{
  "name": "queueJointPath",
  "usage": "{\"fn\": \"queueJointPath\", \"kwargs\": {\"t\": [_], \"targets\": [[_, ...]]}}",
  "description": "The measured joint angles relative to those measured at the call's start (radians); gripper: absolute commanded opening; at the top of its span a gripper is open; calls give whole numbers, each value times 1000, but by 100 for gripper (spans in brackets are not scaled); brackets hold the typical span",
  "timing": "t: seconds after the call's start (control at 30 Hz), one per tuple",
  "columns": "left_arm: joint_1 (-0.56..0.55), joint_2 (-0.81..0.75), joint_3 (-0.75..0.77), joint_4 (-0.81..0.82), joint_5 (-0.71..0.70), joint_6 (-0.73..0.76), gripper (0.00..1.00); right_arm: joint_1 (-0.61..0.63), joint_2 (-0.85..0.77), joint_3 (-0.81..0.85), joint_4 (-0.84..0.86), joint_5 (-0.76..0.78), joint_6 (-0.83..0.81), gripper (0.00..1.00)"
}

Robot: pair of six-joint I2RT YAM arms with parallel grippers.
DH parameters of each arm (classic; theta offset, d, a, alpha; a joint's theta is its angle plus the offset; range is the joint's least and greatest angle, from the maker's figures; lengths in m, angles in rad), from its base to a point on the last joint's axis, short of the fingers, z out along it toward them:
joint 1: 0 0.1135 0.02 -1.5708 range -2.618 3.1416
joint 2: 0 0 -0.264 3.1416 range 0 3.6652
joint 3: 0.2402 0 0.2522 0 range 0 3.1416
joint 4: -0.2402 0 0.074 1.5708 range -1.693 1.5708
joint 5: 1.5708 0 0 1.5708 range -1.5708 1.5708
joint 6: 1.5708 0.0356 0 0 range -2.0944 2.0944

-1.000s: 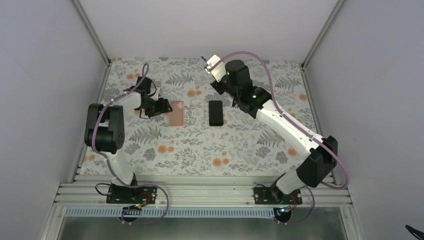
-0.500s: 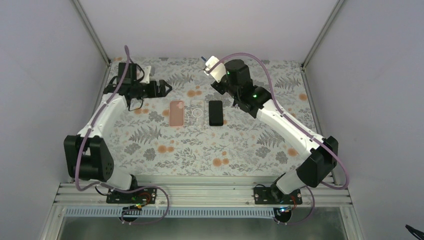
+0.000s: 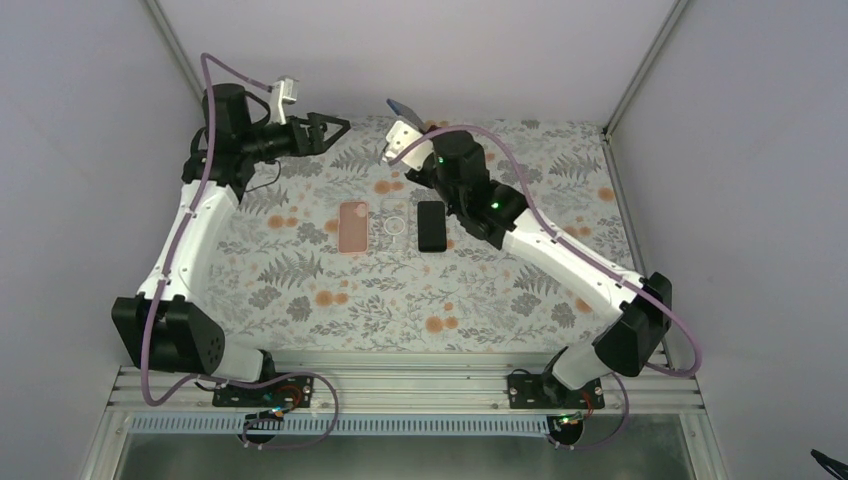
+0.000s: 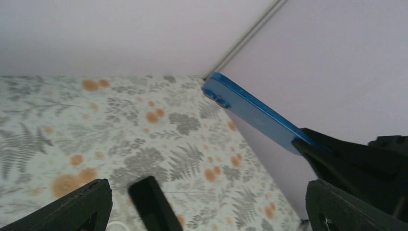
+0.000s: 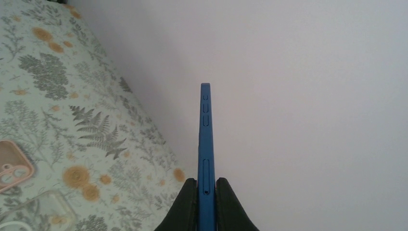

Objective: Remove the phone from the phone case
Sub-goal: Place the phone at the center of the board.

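Note:
My right gripper (image 3: 409, 119) is shut on a blue phone (image 3: 402, 106) and holds it in the air over the far middle of the table. In the right wrist view the phone (image 5: 206, 139) stands edge-on between the fingers (image 5: 184, 204). My left gripper (image 3: 337, 127) is open and empty, raised at the far left and pointing toward the phone, apart from it. The left wrist view shows the phone (image 4: 250, 113) ahead. A pink case (image 3: 352, 226), a clear case with a ring (image 3: 396, 228) and a black case (image 3: 431, 226) lie flat in a row on the table.
The floral table mat (image 3: 400, 300) is enclosed by white walls, with metal corner posts (image 3: 185, 60) at the back. The pink case (image 5: 12, 166) and the clear case (image 5: 43, 211) show at the lower left of the right wrist view. The black case (image 4: 151, 202) lies near the middle of the table.
My left arm has lifted from beside the pink case and swung up to the far left, its gripper open. My right gripper has shifted slightly left with the phone.

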Motion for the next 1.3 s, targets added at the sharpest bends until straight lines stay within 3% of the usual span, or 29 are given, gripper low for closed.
{"fn": "queueJointPath", "kwargs": {"t": [0.27, 0.5, 0.97, 1.3], "targets": [[0, 0, -91, 152, 154, -206, 100, 85, 0, -111, 207, 148, -164, 4], [0, 1, -159, 261, 209, -341, 96, 168, 0, -272, 429, 252, -348, 4], [0, 5, -220, 332, 214, -430, 85, 282, 24, -403, 741, 348, -579, 4], [-10, 9, -260, 368, 216, -477, 76, 305, 94, -437, 851, 378, -667, 4]]}}
